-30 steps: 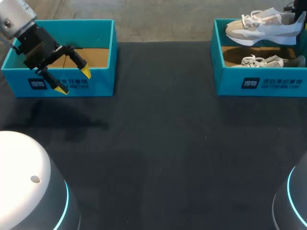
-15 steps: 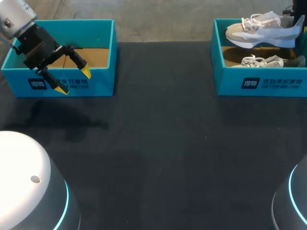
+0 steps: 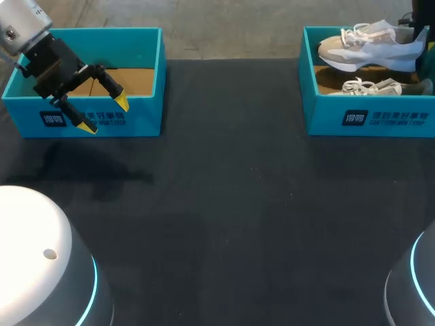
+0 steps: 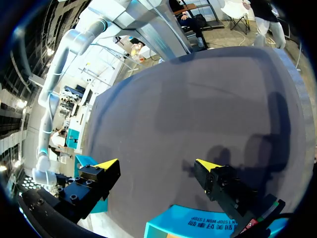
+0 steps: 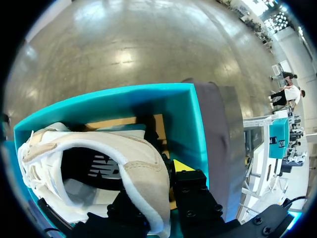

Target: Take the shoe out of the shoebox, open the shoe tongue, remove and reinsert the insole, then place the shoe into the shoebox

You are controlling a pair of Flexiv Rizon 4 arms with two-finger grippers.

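Observation:
A beige and white shoe (image 3: 367, 47) hangs above the right teal shoebox (image 3: 370, 122), toe towards the middle of the table. My right gripper (image 5: 154, 173) is shut on the heel of this shoe (image 5: 104, 158); one yellow fingertip (image 5: 183, 165) shows beside the heel, the other is hidden by the shoe. In the head view this gripper is almost cut off at the right edge. A second shoe (image 3: 380, 86) lies inside the box. My left gripper (image 3: 104, 114) hangs open and empty in front of the left teal shoebox (image 3: 146, 81). Its fingers (image 4: 107, 164) stand wide apart above the dark table.
The left shoebox shows only a brown cardboard floor (image 3: 132, 78). The black tabletop (image 3: 231, 204) stretches between and in front of the two boxes. A corner of the left box (image 4: 193, 225) shows under my left gripper.
The shoe in my right gripper has shifted slightly above the right box, its heel end a little lower in the picture. My left arm has not moved.

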